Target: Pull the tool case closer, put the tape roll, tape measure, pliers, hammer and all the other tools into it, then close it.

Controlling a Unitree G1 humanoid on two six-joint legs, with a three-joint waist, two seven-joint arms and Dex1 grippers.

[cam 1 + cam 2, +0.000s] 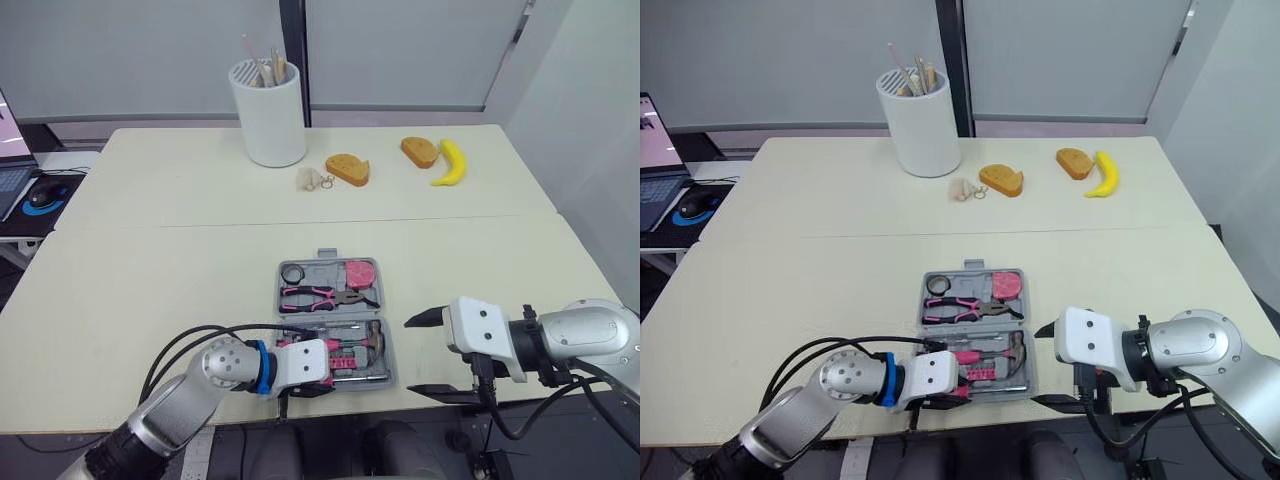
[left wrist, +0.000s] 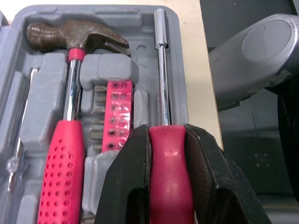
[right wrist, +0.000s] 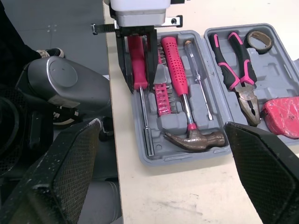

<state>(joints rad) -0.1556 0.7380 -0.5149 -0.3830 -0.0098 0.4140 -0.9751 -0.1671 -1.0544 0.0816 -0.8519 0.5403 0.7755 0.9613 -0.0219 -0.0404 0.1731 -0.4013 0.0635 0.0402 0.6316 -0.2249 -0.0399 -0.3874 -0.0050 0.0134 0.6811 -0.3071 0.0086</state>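
The open grey plastic tool case [image 1: 326, 268] lies on the pale cream table [image 1: 150, 270] near its front edge. In it are the black tape roll [image 1: 292, 273], pink tape measure [image 1: 360, 273], pink-handled pliers [image 1: 325, 295] and hammer [image 2: 70, 42]. The left gripper [image 2: 167, 140] pinches the red handle of a long steel nut driver [image 2: 161, 70] lying in the case's near half, while the right gripper [image 1: 428, 354] hovers just beside the case with jaws spread wide.

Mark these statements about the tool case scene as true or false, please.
1. The left end effector grips the pink-handled driver. True.
2. The right end effector is shut. False: it is open, beside the case.
3. The pliers lie outside the case. False: they lie inside it.
4. The case is open. True.
5. The hammer lies in the case. True.
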